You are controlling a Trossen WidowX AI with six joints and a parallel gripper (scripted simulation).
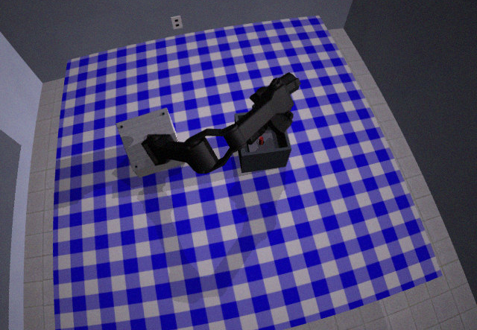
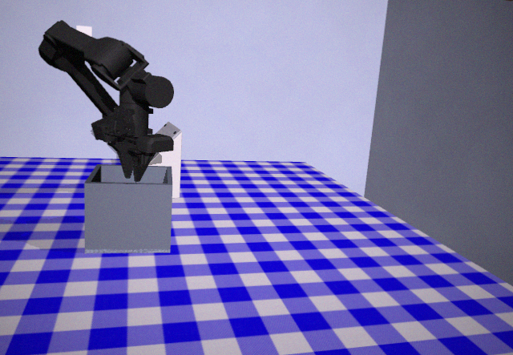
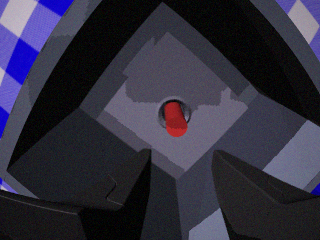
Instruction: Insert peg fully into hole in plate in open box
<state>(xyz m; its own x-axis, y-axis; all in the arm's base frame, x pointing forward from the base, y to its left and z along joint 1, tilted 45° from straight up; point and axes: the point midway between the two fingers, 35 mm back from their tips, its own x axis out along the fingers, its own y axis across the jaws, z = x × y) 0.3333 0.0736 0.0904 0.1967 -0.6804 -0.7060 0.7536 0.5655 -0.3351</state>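
Note:
The red peg (image 3: 175,119) stands in the hole of the grey plate at the bottom of the open grey box (image 2: 127,210). Only its top shows, also in the top view (image 1: 260,140). My gripper (image 3: 182,158) is open and empty, well above the peg. Its fingertips (image 2: 135,175) sit at the level of the box rim. The box (image 1: 263,145) stands upright on the checked cloth.
The arm's white base block (image 1: 146,141) stands left of the box on the blue and white checked cloth. The box walls surround the fingertips on all sides. A wall rises behind the table.

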